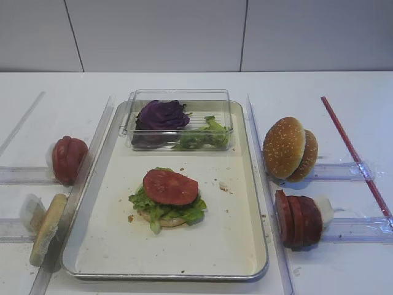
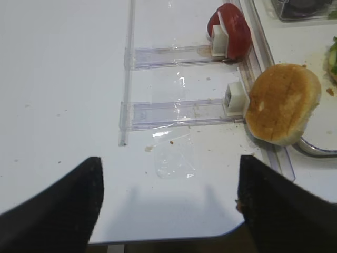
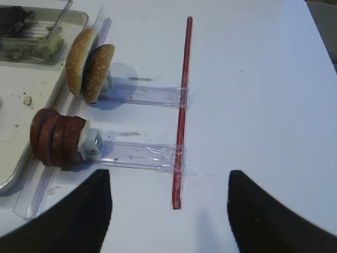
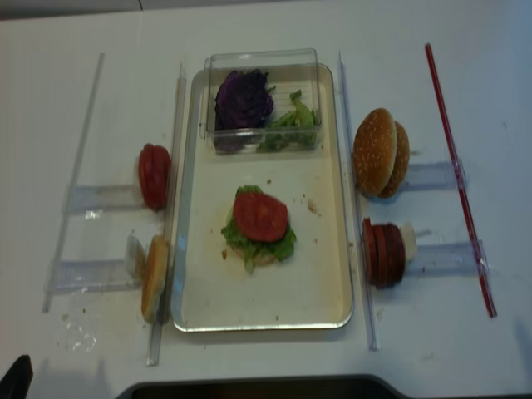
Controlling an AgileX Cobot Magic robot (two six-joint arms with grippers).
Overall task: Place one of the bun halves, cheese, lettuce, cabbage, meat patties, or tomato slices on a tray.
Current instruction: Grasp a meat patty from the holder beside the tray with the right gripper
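Note:
On the tray (image 1: 224,243) lies a bun half (image 1: 167,222) under lettuce (image 1: 194,212) and a tomato slice (image 1: 170,186). Left of the tray stand tomato slices (image 1: 67,158) and a plain bun half (image 2: 281,103). To its right are two sesame bun halves (image 1: 288,147) and the meat patties (image 1: 299,218). Cabbage (image 1: 161,115) and more lettuce (image 1: 206,136) sit in a box. No cheese is in view. My right gripper (image 3: 168,211) hangs open over bare table, right of the patties (image 3: 55,136). My left gripper (image 2: 168,208) is open and empty near the table's front edge.
A clear plastic box (image 1: 178,97) stands across the tray's far end. Clear acrylic holders (image 2: 174,113) and long rails flank the tray. A red strip (image 3: 181,105) is taped along the right side. The table's front edge (image 2: 174,235) runs just under the left gripper.

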